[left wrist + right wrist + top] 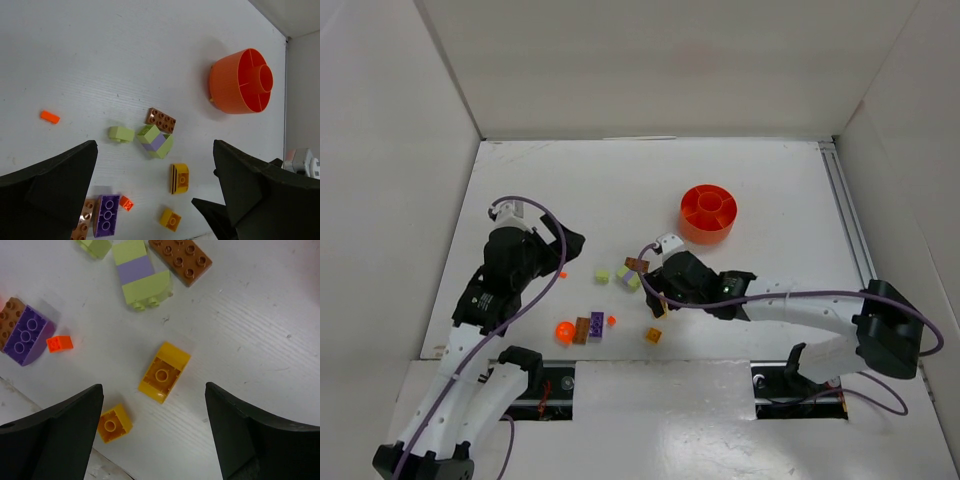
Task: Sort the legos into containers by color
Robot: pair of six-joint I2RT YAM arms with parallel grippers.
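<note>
The round orange-red dish (708, 213) stands at the back right and also shows in the left wrist view (242, 81). Loose legos lie in the middle: a brown brick (637, 265), a green-and-purple stack (628, 278), a pale green brick (602, 274), a purple brick (596, 324) and a small yellow brick (653, 335). My right gripper (658, 295) is open and empty, hovering over a larger yellow brick (164, 372), which lies between its fingers (55, 435) in the right wrist view. My left gripper (570, 245) is open and empty, left of the bricks.
A tiny orange piece (611, 320), an orange ball-like piece (565, 331) and a brown-orange brick (581, 329) lie near the front edge. A flat orange bit (562, 274) lies by the left gripper. White walls enclose the table; a metal rail (845, 215) runs along the right.
</note>
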